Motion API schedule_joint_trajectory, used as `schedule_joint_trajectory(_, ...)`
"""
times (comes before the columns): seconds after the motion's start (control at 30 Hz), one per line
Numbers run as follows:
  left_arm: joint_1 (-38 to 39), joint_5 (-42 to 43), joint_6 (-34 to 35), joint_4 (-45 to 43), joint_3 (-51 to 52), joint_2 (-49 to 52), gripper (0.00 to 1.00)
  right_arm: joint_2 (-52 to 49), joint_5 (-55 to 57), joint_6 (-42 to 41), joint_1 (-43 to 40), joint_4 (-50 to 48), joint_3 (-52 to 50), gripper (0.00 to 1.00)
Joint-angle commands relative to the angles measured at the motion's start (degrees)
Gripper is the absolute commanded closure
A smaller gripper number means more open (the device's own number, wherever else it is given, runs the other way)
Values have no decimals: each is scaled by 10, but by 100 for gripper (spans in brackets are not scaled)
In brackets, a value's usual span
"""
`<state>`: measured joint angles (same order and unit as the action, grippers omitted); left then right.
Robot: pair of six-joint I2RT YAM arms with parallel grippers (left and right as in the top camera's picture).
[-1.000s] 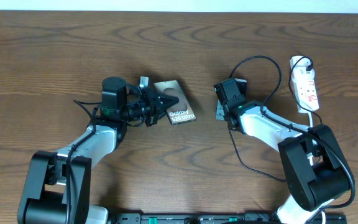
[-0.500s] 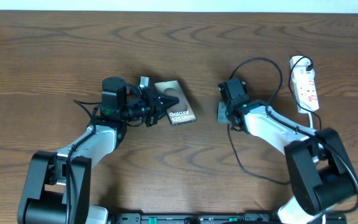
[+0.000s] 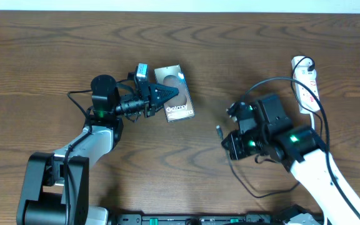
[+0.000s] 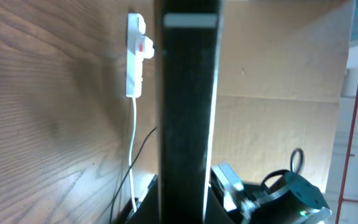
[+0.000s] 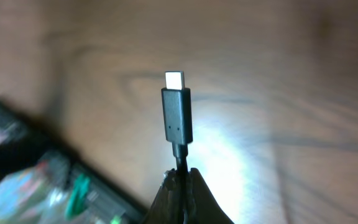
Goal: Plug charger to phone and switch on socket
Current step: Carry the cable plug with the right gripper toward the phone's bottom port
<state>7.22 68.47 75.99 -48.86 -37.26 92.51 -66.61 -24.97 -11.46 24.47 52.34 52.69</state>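
The phone [image 3: 176,101], a light slab with white Galaxy lettering, is held at its left end by my left gripper [image 3: 167,95], which is shut on it. In the left wrist view the phone [image 4: 188,106] runs edge-on up the frame between the dark fingers [image 4: 143,211]. My right gripper [image 3: 226,137] is shut on the charger cable [image 3: 272,79] just behind its connector tip [image 3: 219,131], right of the phone with a gap between. The right wrist view shows the connector [image 5: 176,115] sticking out past the closed gripper [image 5: 183,177]. The white socket [image 3: 306,82] lies at the far right.
The charger's black cable loops from the socket's back end [image 3: 302,62] across the wooden table [image 3: 55,56] and under my right arm [image 3: 305,147]. The socket [image 4: 135,56] and its white cord [image 4: 132,149] also show in the left wrist view.
My right arm has drawn back toward the front right, carrying the connector away from the phone. The left arm shifted slightly left and back with the phone in its grip.
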Motion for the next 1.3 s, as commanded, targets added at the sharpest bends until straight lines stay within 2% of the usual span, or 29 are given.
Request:
schedule_joint_trajectory(0.0,-1,21,-19,-12,-13,-7,93,32,-104,44,17,13,2,99)
schedule_joint_trajectory(0.1,5,21,-44,-12,-13,-7,92,36,-106,31,33,10,2,99)
schedule_joint_trajectory(0.27,14,12,-47,-12,-13,-7,93,32,-106,1,53,-4,2,99)
schedule_joint_trajectory(0.6,51,-89,-41,-12,-13,-7,93,9,-102,-63,62,-59,2,99)
schedule_joint_trajectory(1.0,59,-108,-40,-12,-13,-7,93,-34,-116,-104,61,-114,2,99)
schedule_joint_trajectory(1.27,59,-98,-24,-93,-13,-7,92,-34,-116,-129,59,-128,2,99)
